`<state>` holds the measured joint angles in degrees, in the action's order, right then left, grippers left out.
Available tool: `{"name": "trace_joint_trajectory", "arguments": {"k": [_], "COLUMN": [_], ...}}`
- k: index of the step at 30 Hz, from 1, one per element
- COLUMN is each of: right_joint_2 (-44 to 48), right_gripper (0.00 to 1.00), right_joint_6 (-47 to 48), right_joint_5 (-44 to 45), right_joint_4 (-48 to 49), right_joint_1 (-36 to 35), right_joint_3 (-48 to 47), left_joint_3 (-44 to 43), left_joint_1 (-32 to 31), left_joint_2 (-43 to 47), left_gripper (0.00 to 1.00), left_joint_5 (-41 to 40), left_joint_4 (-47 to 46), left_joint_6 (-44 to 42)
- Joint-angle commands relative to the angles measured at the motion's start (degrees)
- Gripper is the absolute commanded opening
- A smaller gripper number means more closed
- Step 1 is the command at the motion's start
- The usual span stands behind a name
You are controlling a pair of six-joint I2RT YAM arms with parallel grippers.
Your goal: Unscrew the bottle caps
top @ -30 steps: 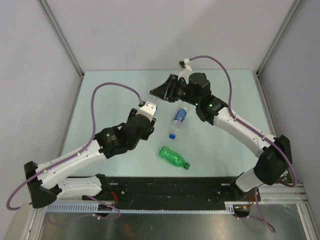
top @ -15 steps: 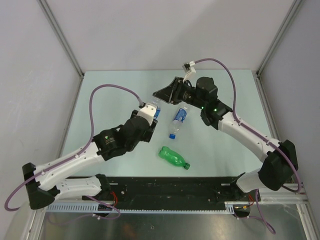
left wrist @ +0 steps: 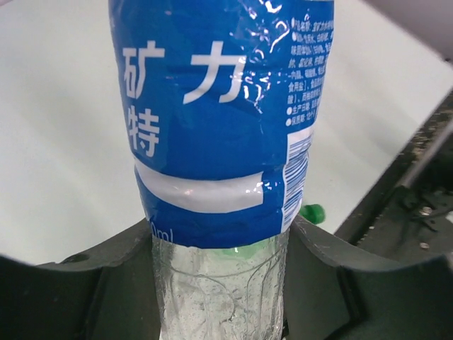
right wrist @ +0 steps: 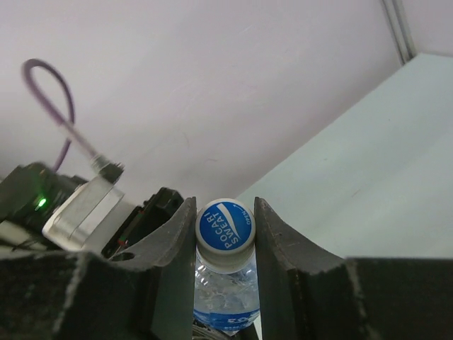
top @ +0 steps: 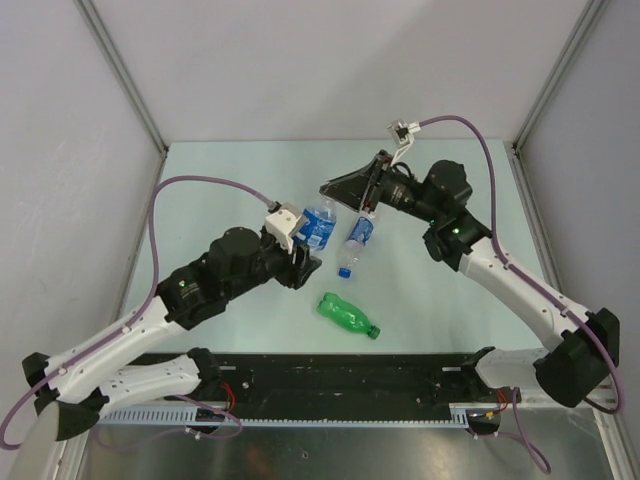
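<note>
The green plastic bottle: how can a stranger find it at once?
Midway along the near edge of the pale green table lies the green plastic bottle, on its side. It is all green; the bottle lying beyond it and the held one are clear with blue labels.

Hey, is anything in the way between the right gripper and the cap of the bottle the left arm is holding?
Nothing visible does: the right gripper clamps the blue-and-white cap from both sides, and the left gripper holds the bottle by the clear part below its label.
</note>
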<state>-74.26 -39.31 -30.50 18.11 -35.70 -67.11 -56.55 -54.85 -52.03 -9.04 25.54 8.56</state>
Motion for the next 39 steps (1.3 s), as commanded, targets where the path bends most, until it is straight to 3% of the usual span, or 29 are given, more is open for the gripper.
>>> {"name": "trace_joint_trajectory", "arguments": {"k": [1, 7, 14, 19, 23, 25, 28, 31, 35, 39], "right_joint_2": [3.65, 5.23, 3.97, 4.18, 5.02, 5.49, 5.95, 6.68, 8.86, 10.43], "right_gripper": [0.0, 0.0, 0.0, 0.0, 0.0, 0.13, 0.55, 0.81, 0.96, 0.99], "right_joint_6": [-0.12, -2.12, -11.02, -12.38, -9.96, -8.17, -7.61, -8.37, -5.63, -2.59], "right_joint_5": [-9.64, -20.16, -31.71, -33.28, -30.28, -28.13, -25.28, -22.77, -18.55, -14.23], "right_joint_4": [7.98, 16.15, 31.79, 35.99, 31.15, 27.39, 24.4, 23.61, 19.52, 14.76], "right_joint_1": [0.22, 2.64, 3.79, 3.76, 4.31, 4.61, 5.72, 7.41, 9.33, 9.97], "right_joint_3": [1.31, 2.56, 2.83, 2.99, 2.93, 2.99, 2.98, 3.0, 3.15, 3.17], "left_joint_3": [0.6, 1.04, -0.53, -1.37, -1.0, -0.39, 1.09, 2.8, 4.01, 3.93], "left_joint_1": [2.51, 6.71, 7.59, 7.64, 7.7, 7.84, 8.99, 11.11, 12.57, 12.74], "left_joint_2": [1.77, 2.13, -0.58, -0.99, -0.82, -0.82, -0.98, -1.19, -1.18, -1.69], "left_gripper": [0.0, 0.0, 0.0, 0.0, 0.0, 0.0, 0.0, 0.0, 0.0, 0.0], "left_joint_5": [23.46, 43.19, 60.78, 64.72, 62.72, 60.89, 57.41, 54.53, 47.46, 39.34], "left_joint_4": [-9.22, -14.47, -19.84, -22.66, -22.97, -22.99, -22.92, -22.48, -19.73, -15.94], "left_joint_6": [-2.79, -0.32, 3.04, 4.58, 5.04, 5.3, 6.07, 6.78, 5.7, 3.63]}}
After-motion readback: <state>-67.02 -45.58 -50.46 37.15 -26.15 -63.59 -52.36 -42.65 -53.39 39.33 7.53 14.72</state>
